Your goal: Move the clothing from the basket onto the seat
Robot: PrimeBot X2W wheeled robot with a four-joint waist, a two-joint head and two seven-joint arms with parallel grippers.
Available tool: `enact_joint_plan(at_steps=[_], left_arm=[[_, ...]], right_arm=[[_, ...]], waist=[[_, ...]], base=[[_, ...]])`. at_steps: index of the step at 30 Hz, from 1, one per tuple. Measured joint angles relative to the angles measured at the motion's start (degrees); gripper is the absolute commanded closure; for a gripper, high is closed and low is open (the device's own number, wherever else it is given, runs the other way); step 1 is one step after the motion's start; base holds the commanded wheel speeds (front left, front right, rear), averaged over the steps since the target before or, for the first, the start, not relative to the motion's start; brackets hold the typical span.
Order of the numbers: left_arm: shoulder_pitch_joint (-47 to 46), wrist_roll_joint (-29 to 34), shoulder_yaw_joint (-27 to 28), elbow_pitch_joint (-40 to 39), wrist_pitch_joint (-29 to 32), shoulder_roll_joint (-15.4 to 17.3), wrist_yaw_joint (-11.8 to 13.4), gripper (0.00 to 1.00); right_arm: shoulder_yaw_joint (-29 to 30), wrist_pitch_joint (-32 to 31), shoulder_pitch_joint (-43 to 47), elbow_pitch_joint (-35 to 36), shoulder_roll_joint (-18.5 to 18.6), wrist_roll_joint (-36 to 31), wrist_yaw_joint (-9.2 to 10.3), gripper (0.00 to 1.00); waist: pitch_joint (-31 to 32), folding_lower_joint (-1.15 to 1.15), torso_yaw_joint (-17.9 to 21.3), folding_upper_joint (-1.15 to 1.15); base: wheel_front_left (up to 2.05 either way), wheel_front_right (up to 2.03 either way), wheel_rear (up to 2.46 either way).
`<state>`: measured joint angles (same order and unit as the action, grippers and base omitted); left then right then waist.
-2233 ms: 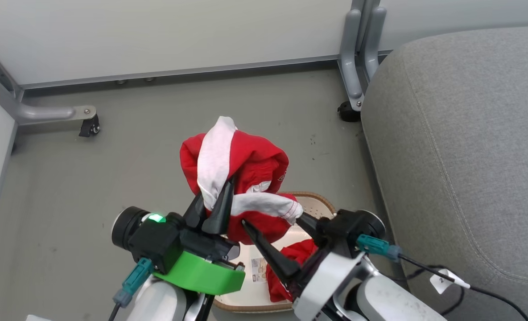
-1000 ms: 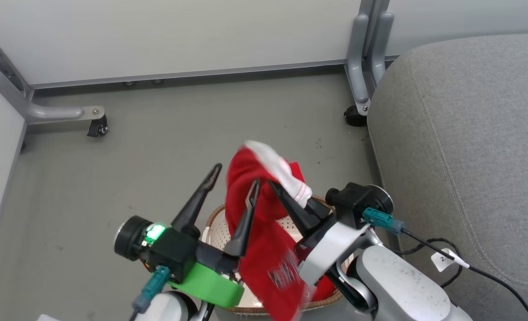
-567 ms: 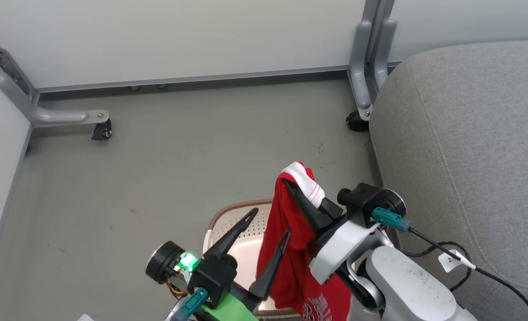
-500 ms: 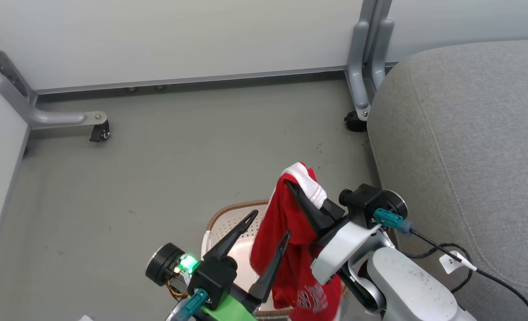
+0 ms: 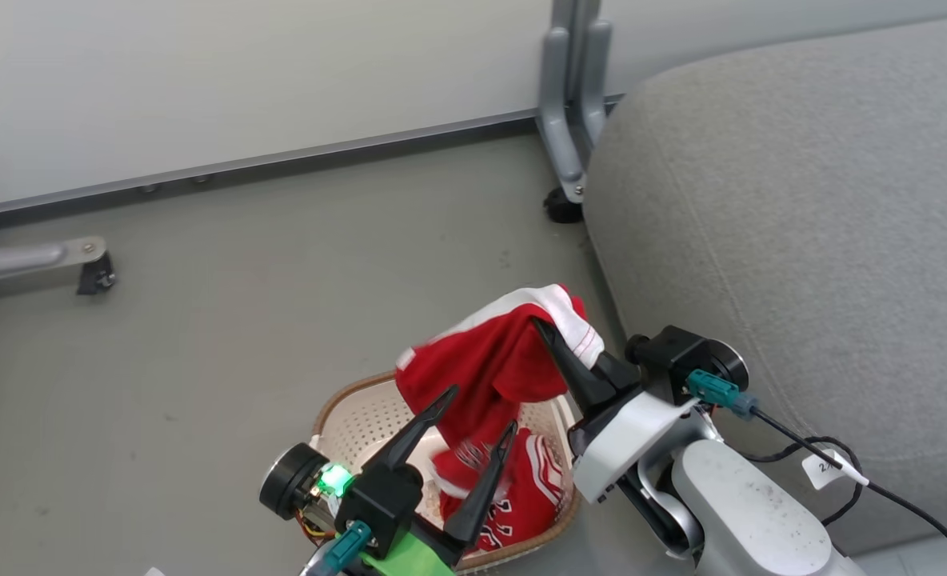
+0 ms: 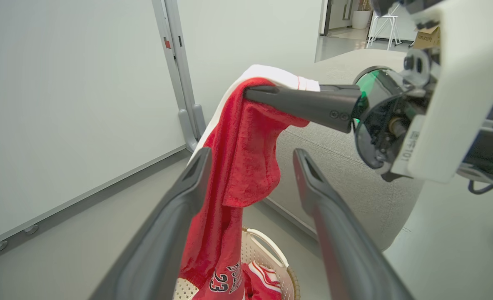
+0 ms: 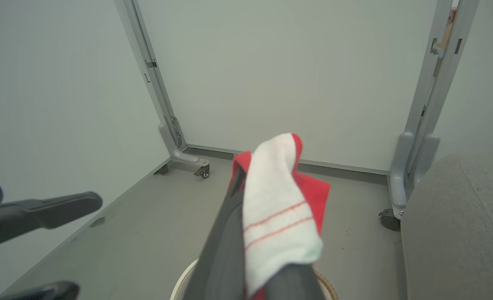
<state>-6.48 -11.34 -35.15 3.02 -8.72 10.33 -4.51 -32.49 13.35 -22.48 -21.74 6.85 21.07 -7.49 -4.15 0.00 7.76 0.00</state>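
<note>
Clothing [image 5: 489, 360]: one piece clamped in R gripper [image 5: 541, 326] over basket [image 5: 337, 402]; L gripper [image 5: 481, 408] fingers spread, empty.
Lift till fabric clears basket rim; then swing to seat [image 5: 761, 240], right of basket.

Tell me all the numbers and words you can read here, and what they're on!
"23": white-and-black numerals on the red fabric garment hanging from the right gripper.
White paper tag on the black cable: starts "2", rest unreadable.
Print on the second red garment in the cream perforated basket: too blurred.
</note>
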Motion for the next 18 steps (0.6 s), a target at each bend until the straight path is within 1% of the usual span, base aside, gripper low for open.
enact_joint_plan(at_steps=[6,12,16,18], left_arm=[[-0.34,-0.05,-0.38,-0.59,0.08,0.38,-0.02,0.00],[-2.16,0.04,-0.90,-1.19,0.58,1.09,-0.29,0.00],[-3.40,0.21,-1.08,-1.81,1.07,1.40,-0.45,0.00],[-4.18,0.40,-1.32,-2.42,1.18,1.56,-0.49,0.00]], right_arm=[[1.08,0.35,-0.35,0.48,-0.03,-0.13,0.00,1.00],[3.72,0.82,-1.90,1.16,0.22,-0.71,0.00,1.00],[7.55,0.94,-4.85,1.43,1.35,-1.20,0.00,1.00],[10.98,1.15,-7.25,1.78,2.47,-2.01,0.00,1.00]], waist=[[-0.85,0.00,4.87,0.00],[-2.55,0.00,9.94,0.00],[-4.26,0.00,12.72,0.00],[-5.67,0.00,13.96,0.00]], base=[[0.00,0.00,0.00],[0.00,0.00,0.00],[0.00,0.00,0.00],[0.00,0.00,0.00]])
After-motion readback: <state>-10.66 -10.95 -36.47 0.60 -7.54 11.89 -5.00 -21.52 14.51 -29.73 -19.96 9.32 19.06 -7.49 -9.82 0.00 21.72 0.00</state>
